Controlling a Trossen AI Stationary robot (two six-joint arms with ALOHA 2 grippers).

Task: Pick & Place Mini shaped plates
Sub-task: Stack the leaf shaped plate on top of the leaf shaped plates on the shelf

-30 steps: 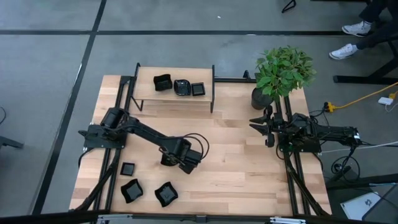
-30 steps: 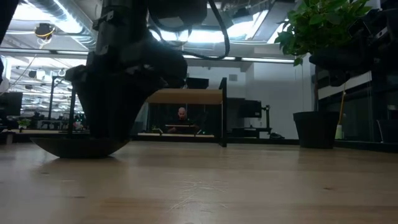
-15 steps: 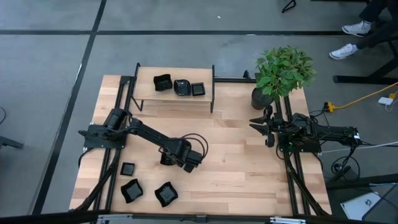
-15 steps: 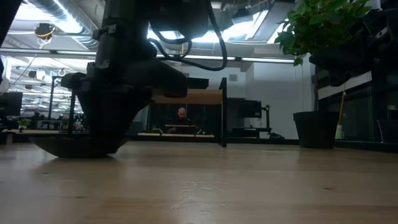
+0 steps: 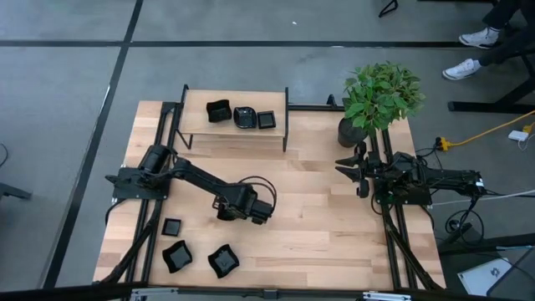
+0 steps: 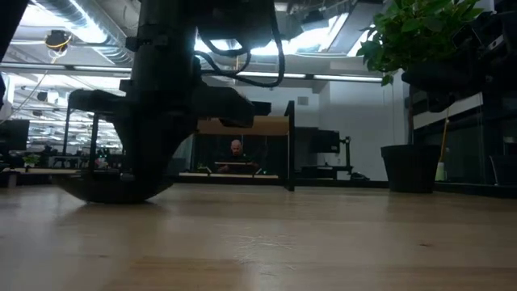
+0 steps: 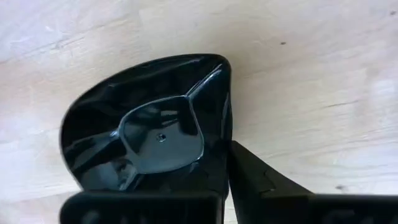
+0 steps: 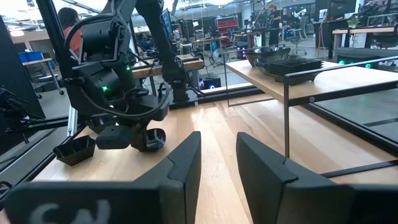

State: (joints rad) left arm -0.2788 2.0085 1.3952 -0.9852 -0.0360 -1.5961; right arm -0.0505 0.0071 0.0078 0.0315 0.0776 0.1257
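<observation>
Two arms share the table, but only your left one works. Its left gripper has pinched the rim of a mini plate at mid-table, near three loose plates. Lift straight up and keep it level on the way to the raised shelf. A second ago those fingers were spread. The right gripper, parked by the plant, is part open and empty.

wooden table, black mini plates, potted plant, raised shelf
</observation>
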